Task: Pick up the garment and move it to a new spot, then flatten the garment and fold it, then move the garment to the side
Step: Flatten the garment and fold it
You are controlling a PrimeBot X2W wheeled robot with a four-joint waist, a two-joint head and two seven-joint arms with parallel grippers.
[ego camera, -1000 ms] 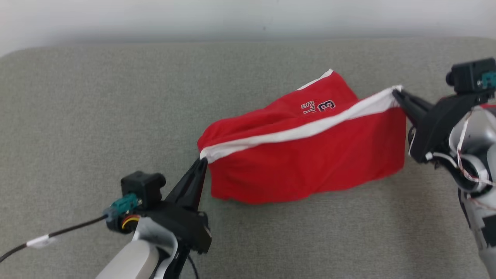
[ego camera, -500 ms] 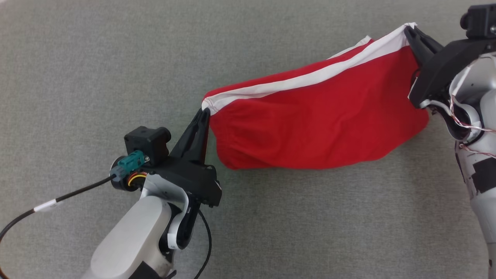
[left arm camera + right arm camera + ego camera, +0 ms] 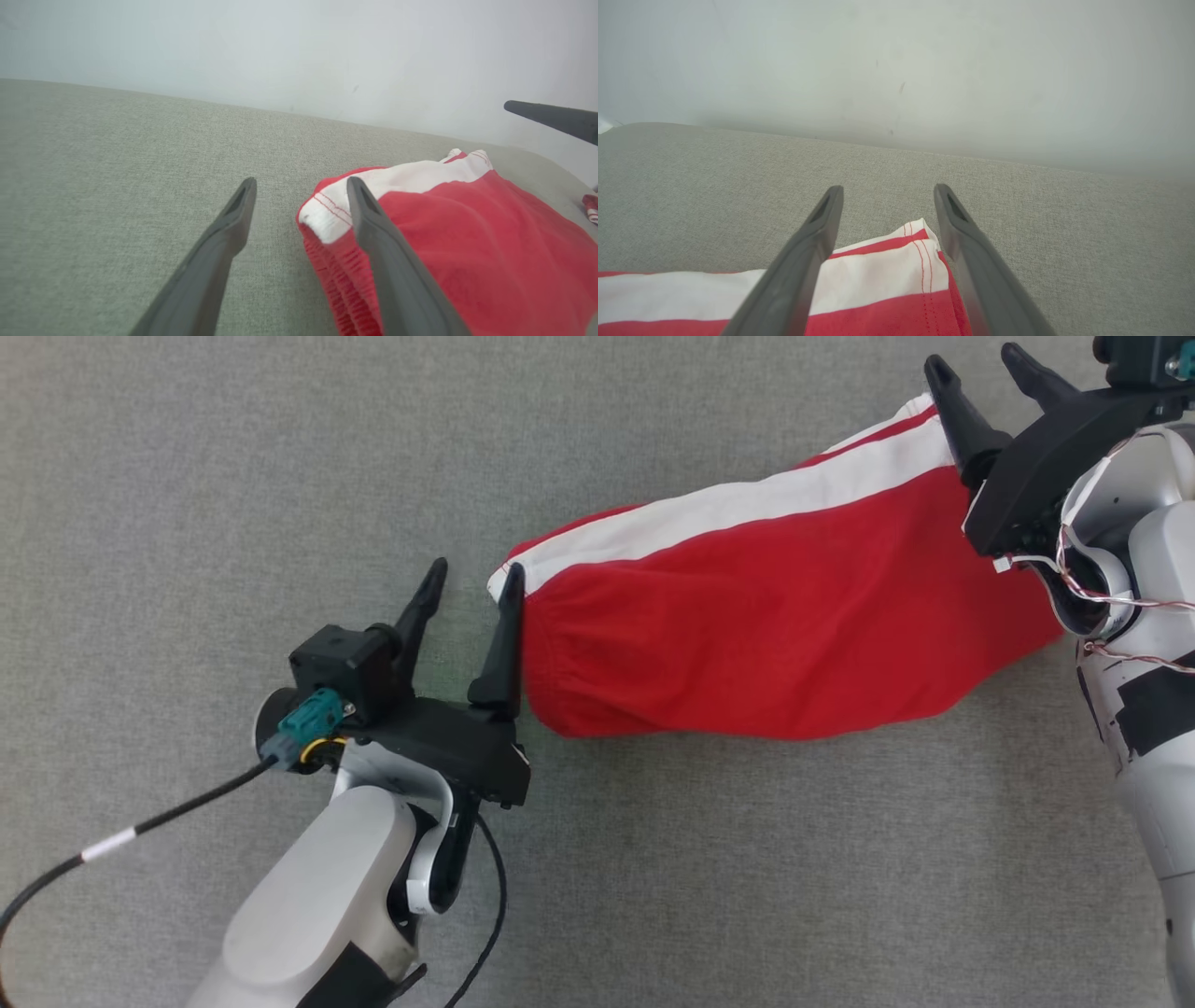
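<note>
Standing wide apart, the fingers of the left gripper hold nothing; one finger sits just beside the white corner of the garment. Right gripper likewise spread and empty, its fingers either side of the opposite corner. Garment, red with a white band, lies stretched between the two on the grey cushion — pale wall beyond.
</note>
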